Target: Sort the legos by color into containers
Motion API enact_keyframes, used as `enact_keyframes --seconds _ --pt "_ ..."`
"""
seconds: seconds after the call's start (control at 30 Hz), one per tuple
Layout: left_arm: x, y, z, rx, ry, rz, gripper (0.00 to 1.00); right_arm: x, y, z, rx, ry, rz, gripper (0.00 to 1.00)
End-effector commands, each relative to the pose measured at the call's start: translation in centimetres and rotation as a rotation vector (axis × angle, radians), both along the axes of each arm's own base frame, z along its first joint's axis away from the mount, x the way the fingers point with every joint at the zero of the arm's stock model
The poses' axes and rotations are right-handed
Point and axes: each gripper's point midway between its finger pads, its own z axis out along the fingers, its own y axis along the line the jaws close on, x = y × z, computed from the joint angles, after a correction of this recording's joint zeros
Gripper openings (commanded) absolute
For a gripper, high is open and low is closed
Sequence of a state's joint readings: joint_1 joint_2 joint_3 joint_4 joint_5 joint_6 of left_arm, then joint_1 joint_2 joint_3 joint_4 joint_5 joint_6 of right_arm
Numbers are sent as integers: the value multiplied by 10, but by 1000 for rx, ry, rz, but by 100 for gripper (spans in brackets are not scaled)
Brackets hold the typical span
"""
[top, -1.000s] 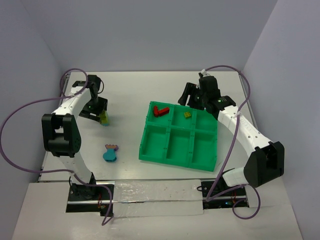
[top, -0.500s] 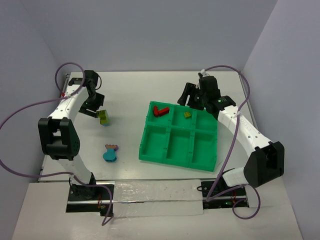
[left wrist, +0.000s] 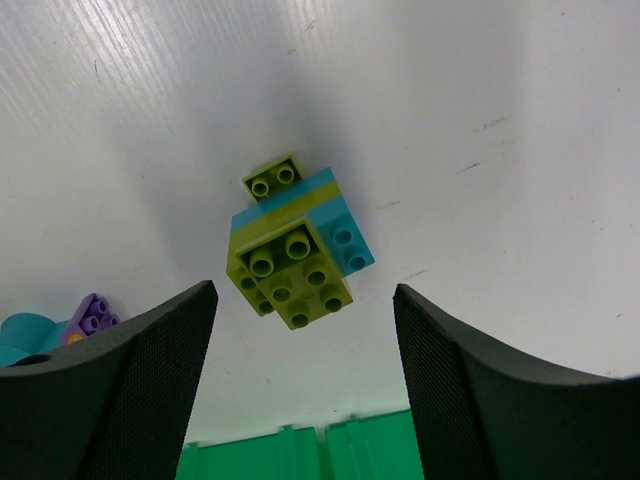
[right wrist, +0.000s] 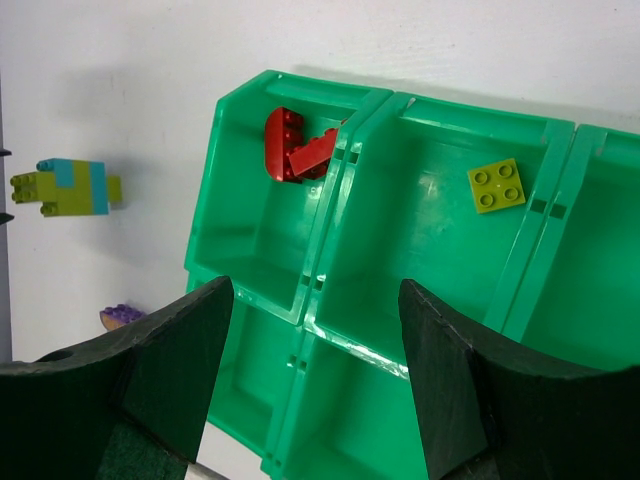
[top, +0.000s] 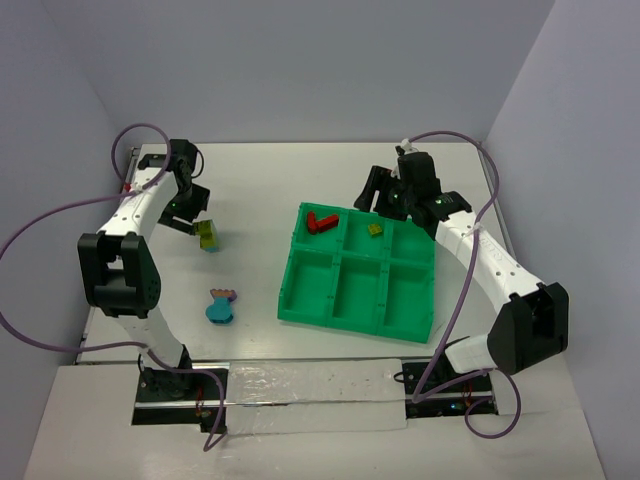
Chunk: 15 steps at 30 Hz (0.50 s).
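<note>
A yellow-green and cyan lego cluster (top: pixel 209 236) lies on the table left of the green tray (top: pixel 300 300); it also shows in the left wrist view (left wrist: pixel 295 245) and the right wrist view (right wrist: pixel 65 187). My left gripper (top: pixel 192 222) hangs open just behind it, empty. A cyan and purple cluster (top: pixel 220 305) lies nearer the front. Red legos (top: pixel 320 221) sit in the far left compartment, a yellow-green brick (top: pixel 375 229) in the far middle one. My right gripper (top: pixel 392 200) is open and empty above the tray's far edge.
The tray's three near compartments and its far right compartment hold nothing that I can see. Purple cables loop off both arms at the table's sides. White walls close the table on the left, back and right.
My left gripper is still open by the yellow-green and cyan cluster and has moved only slightly to the left. The right arm has not moved.
</note>
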<state>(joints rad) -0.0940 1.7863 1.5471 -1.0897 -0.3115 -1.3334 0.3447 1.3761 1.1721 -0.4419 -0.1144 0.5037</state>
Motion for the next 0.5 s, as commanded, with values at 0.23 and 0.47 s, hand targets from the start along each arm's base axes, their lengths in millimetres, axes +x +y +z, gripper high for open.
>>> enact_keyframes --seconds 0.23,0.47 --pt "8 9 -3 29 5 7 70 3 4 10 -4 -30 17 75" --pt "10 9 -6 29 6 -1 69 3 4 8 -3 -27 17 75"
